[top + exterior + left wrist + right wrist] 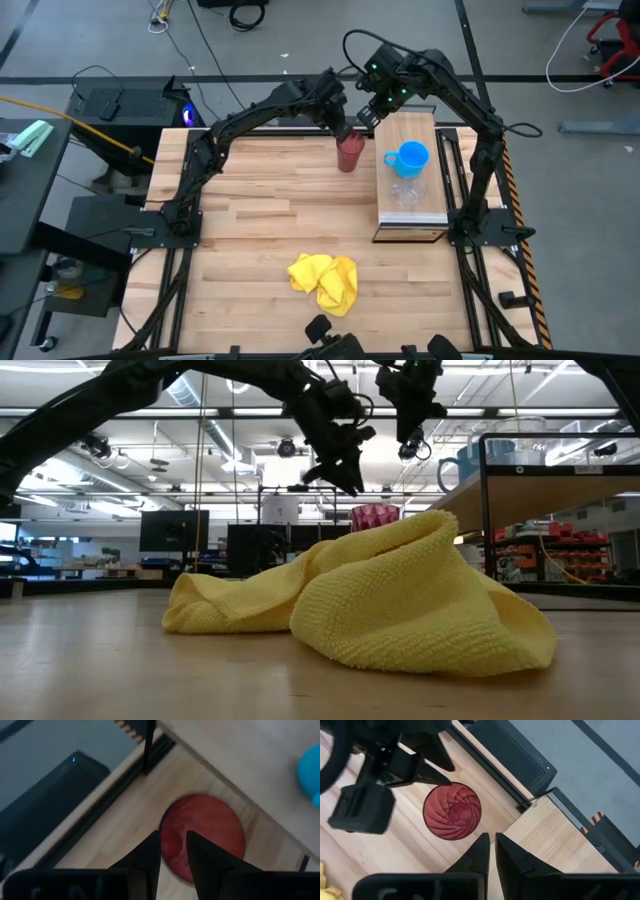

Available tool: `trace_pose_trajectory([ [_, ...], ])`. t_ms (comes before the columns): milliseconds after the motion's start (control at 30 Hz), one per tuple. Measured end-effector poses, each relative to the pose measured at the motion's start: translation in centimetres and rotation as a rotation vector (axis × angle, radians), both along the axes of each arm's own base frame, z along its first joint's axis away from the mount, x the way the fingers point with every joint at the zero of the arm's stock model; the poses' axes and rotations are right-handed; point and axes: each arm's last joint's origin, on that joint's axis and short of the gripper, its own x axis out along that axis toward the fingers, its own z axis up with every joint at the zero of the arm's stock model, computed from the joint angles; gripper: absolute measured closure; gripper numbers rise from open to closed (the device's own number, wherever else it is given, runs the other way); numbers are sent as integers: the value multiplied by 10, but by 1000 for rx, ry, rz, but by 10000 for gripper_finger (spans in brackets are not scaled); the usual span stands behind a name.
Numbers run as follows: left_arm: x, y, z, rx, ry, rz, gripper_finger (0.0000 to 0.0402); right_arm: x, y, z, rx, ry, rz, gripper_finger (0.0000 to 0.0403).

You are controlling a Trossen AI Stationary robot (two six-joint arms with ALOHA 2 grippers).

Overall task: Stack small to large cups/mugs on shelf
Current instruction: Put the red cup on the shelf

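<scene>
Near edge of the surface: yellow cloth, bunched up, lying alone and well apart from everything else. In the low view it fills the foreground and hides most of what's behind it.

Right side: shelf, long light-wood platform raised on a dark frame. Clear plastic cup stands on it toward the nearer half, blue mug just beyond it. Can't tell if the two touch. Far end of the shelf is bare wood.

Dark red tumbler stands upright on the surface, just off the shelf's left edge near its far end, not on the shelf. The right wrist view looks straight down into it, spiral ribs visible inside.

Left gripper sits right above the tumbler's far rim. Jaws are apart by a narrow gap and hold nothing: the left wrist view shows both fingertips over the rim with red visible between them.

Right gripper hangs above the shelf's far left corner, just beyond the tumbler. Jaws nearly closed, thin slit between them, empty.
</scene>
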Motion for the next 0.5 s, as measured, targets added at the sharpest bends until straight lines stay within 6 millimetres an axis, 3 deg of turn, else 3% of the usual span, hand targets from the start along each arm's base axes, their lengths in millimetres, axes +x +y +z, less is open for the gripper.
trace_pose_trajectory([
  [267,-25,2,12,-28,97,25,300,-2,-9,-4,44,-16,-10,366],
  [500,-62,-3,49,-11,134,67,304,5,-24,-19,67,26,-13,366],
])
